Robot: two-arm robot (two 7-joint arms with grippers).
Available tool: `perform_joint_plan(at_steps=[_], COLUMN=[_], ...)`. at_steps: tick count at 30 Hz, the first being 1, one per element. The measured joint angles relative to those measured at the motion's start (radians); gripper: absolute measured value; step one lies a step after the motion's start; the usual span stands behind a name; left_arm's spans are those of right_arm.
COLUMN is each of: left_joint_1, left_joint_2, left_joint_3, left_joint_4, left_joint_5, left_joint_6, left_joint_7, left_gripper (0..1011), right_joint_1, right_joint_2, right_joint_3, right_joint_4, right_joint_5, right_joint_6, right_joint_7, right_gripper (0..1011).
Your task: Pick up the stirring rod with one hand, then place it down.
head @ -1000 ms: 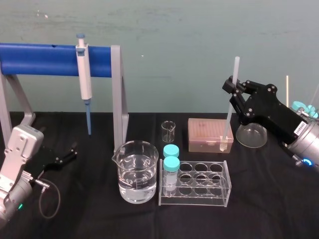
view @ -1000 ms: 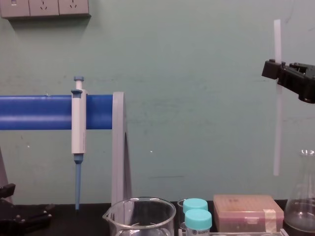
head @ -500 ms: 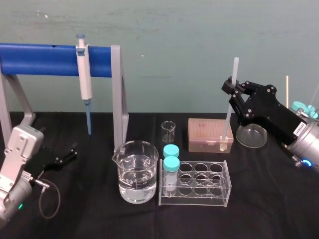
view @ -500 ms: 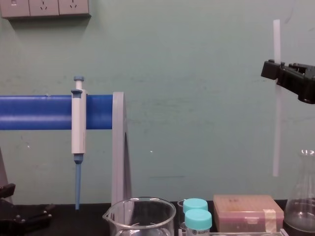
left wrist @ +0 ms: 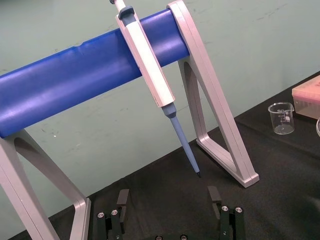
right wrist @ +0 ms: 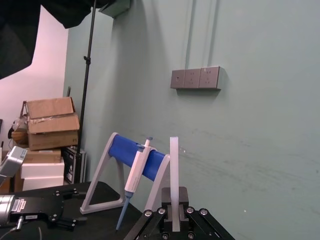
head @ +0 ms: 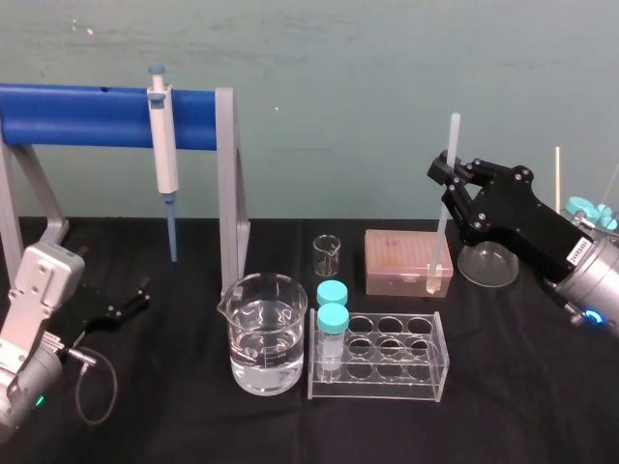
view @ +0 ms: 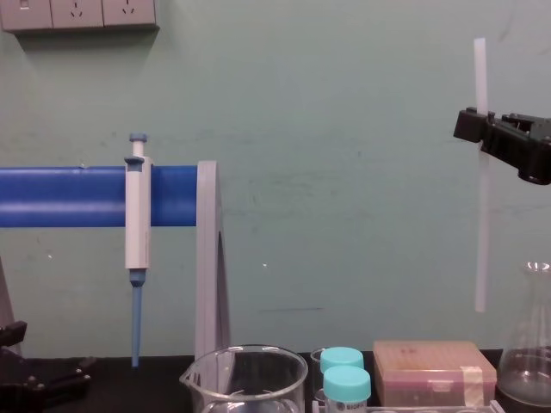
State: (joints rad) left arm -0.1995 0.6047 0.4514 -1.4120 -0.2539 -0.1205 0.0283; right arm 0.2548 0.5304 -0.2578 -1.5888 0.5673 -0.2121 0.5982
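Right gripper [head: 448, 172] is up over the table's [head: 503, 406] back right part, clamped on the stirring rod [head: 441, 227] about a third of the way down from its top. The stirring rod stands nearly upright. In the chest view [view: 481, 241] its lower end hangs clear above the pink box [view: 434, 372], beside the flask [view: 527, 370]. You can't quite tell whether it sits straight over the box or just behind it.

Against a second ago, the stirring rod and right gripper have slid a touch to the left and a little lower. Nothing else has moved.

Left gripper [left wrist: 168, 192] lies low by the table's left edge, fingers spread apart and holding nothing. The pipette [left wrist: 150, 75] hangs on the blue bar just past it.
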Motion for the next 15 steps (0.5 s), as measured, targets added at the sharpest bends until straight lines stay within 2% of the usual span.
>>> perform_joint_plan(at_steps=[15], left_joint_1=[0.0], left_joint_2=[0.0], left_joint_3=[0.0], left_joint_4=[0.0], left_joint_5=[0.0], left_joint_6=[0.0], left_joint_7=[0.0], left_gripper=[1000], right_joint_1=[-0.002], right_joint_2=[0.005], right_joint_3=[-0.001], right_joint_4=[-0.003], right_joint_5=[0.001], right_joint_6=[0.007], right_joint_7=[0.0], right_gripper=[70])
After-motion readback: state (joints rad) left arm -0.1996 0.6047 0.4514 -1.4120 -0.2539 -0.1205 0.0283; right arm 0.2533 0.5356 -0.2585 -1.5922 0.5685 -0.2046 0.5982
